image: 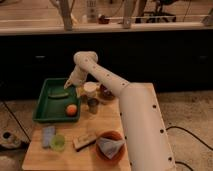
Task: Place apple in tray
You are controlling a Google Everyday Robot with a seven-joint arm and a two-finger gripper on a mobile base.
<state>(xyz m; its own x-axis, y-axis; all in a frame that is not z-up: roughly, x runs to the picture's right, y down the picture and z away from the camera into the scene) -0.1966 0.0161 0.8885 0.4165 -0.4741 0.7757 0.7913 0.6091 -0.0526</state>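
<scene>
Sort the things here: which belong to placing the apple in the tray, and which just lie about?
Job: apple, lying in the tray; gripper, over the tray's far right corner.
Lying about: green vegetable, metal cup, orange bowl, blue sponge.
</scene>
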